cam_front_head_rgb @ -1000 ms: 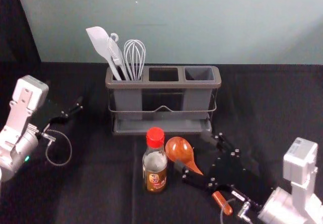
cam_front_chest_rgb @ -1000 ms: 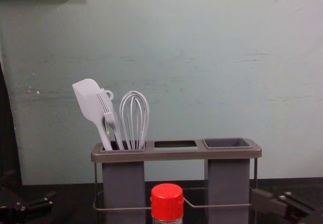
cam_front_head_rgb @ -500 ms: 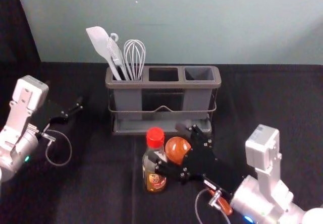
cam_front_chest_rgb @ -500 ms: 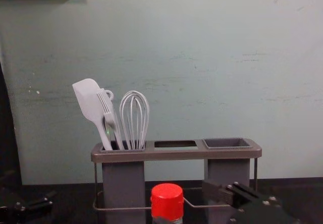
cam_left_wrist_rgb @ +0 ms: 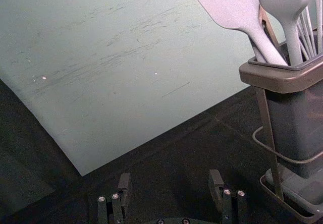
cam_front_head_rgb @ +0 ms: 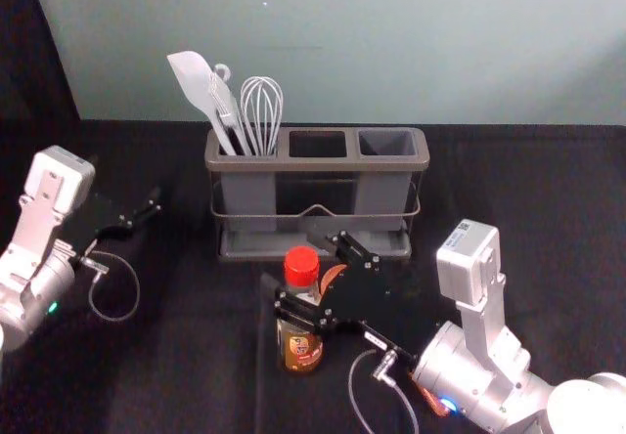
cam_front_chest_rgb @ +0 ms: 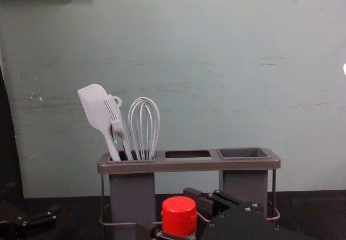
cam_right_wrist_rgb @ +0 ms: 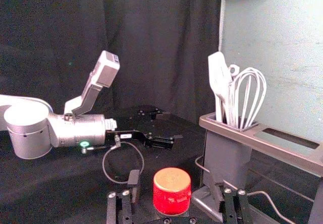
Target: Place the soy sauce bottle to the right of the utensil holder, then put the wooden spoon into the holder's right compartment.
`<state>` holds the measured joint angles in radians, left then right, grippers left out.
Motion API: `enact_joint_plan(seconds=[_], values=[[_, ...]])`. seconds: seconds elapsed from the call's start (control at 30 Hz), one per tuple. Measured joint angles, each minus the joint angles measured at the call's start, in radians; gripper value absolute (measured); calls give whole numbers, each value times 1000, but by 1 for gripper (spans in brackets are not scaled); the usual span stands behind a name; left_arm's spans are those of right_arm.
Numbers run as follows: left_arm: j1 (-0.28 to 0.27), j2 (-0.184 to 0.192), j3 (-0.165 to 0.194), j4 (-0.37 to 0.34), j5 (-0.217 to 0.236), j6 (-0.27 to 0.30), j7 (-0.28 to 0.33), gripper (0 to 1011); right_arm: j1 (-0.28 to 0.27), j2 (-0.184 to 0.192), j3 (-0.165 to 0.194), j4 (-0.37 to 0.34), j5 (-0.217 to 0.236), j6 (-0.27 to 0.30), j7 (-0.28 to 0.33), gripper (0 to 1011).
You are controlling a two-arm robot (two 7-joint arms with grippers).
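Observation:
The soy sauce bottle (cam_front_head_rgb: 301, 344) stands upright in front of the utensil holder (cam_front_head_rgb: 318, 164). My right gripper (cam_front_head_rgb: 293, 264) is open around its upper part, one finger on each side. In the right wrist view the red cap (cam_right_wrist_rgb: 172, 191) sits between the spread fingers of the right gripper (cam_right_wrist_rgb: 175, 178). Partly hidden under that gripper lies the wooden spoon (cam_front_head_rgb: 333, 278), its bowl edge and handle end showing. Off to the left, my left gripper (cam_front_head_rgb: 152, 188) is parked; the left wrist view has the left gripper (cam_left_wrist_rgb: 170, 177) open with nothing between its fingers.
A white spatula (cam_front_head_rgb: 197, 84), a brush and a whisk (cam_front_head_rgb: 261, 111) stand in the holder's left compartment. A wall rises behind the holder. Black cloth (cam_front_head_rgb: 528, 190) covers the table, with free room to the holder's right.
My right gripper has moved left across the spoon, from the bottle's right side to around the bottle. The bottle, holder and left arm have stayed put.

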<state>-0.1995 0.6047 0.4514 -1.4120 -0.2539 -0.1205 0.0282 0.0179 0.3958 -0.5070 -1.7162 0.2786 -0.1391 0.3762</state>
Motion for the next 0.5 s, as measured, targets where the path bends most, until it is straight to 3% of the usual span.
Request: enact_joint_plan(seconds=[0.5], values=[[0,0,0,0,0,0,0,1000,-17,-22,30,0,-13,11,39,420]])
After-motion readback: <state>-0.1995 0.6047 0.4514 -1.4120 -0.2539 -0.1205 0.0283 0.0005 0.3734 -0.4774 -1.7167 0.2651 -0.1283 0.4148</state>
